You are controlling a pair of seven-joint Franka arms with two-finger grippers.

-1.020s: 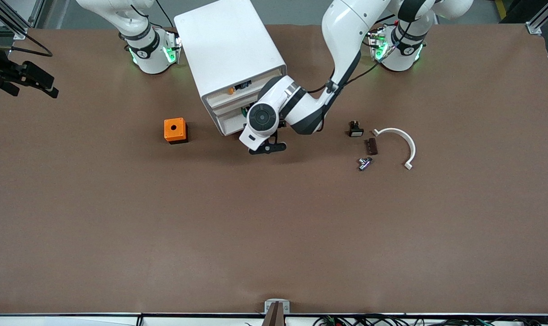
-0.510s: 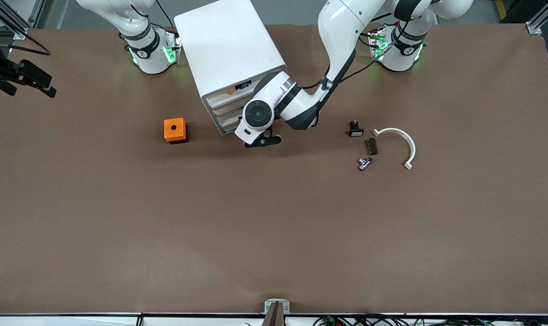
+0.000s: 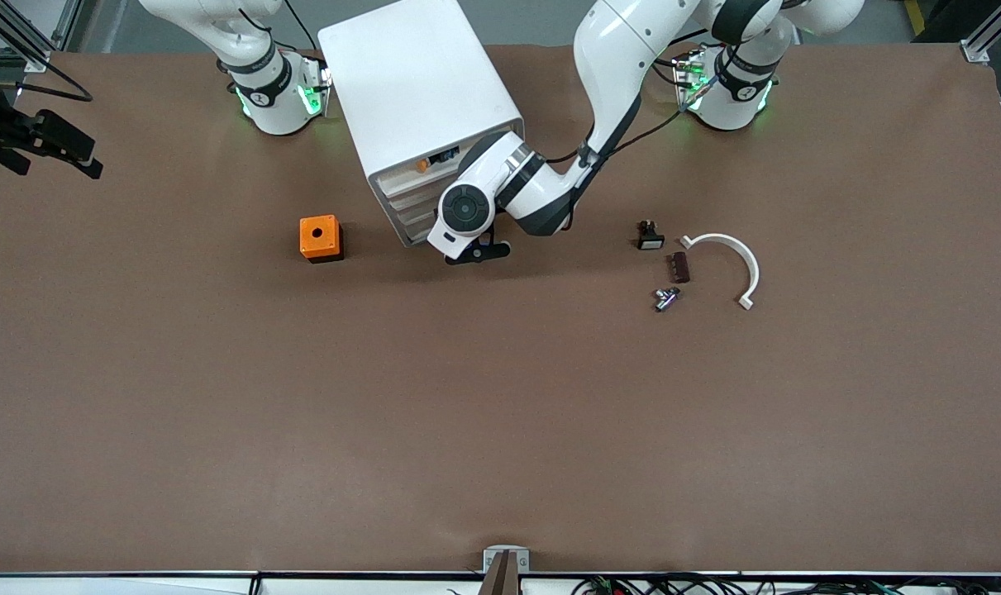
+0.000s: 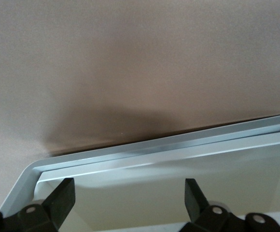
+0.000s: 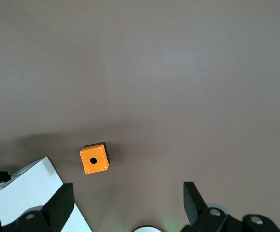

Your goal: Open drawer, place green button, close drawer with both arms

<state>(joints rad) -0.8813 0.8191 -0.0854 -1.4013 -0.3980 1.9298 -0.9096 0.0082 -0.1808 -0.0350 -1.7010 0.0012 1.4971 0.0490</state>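
Since the earlier frames, the left arm's hand (image 3: 477,250) has moved in toward the white cabinet (image 3: 421,99), and the drawer (image 4: 169,159) it faces now sits nearly flush with the 3 others. Its fingers (image 4: 63,198) stand wide apart and hold nothing, just over the drawer's front rim. The right arm waits; its hand (image 5: 125,203) is likewise fully open and empty, high above the orange cube (image 3: 320,238) on the tabletop (image 3: 500,413). The button cannot be seen.
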